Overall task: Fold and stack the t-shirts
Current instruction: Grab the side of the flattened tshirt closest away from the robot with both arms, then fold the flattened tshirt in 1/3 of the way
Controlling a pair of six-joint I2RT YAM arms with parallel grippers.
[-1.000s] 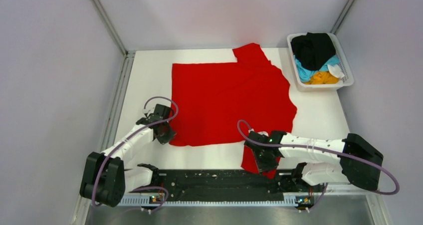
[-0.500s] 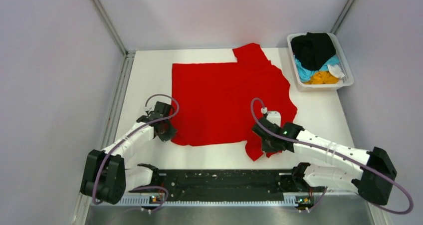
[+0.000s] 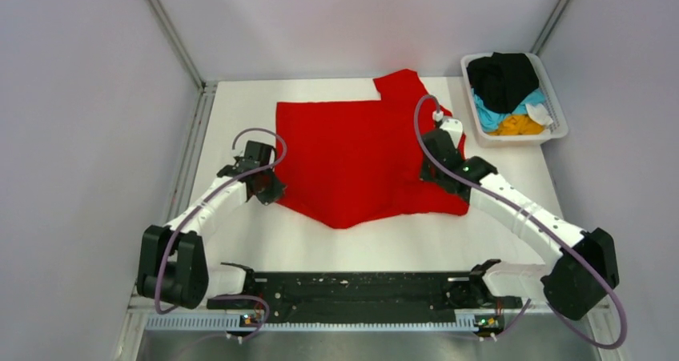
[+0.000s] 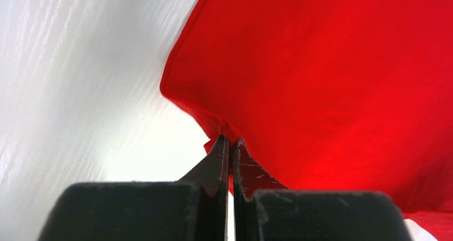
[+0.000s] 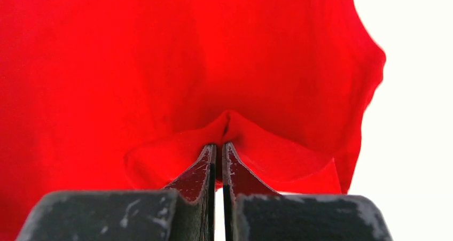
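Swinging up from the near edge, my right claw [image 5: 219, 145] is dragging a corner of the red shirt [image 3: 360, 161] inward. My left claw [image 4: 231, 140] is pinching the shirt's left hem; the shirt is lying spread on the table [image 3: 240, 113]; the right claw is clamping a fold; other shirts [image 3: 503, 79] are sitting in the far-right basket [image 3: 519, 139].

The top view is bright, even and sharp all over. Light seems to come from above. The white worktop [image 3: 240, 121] shows only soft, faint shadows beside the arms [image 3: 210, 209].

In the right wrist view the worktop is so bright that it turns plain white. The red t-shirt [image 5: 160, 64] glows so strongly that its folds are hard to see.

In the left wrist view the worktop shines white in the middle and looks greyer on the left.

The left hand [image 4: 231, 142] and the right hand [image 5: 219, 147] look dark against the bright cloth.
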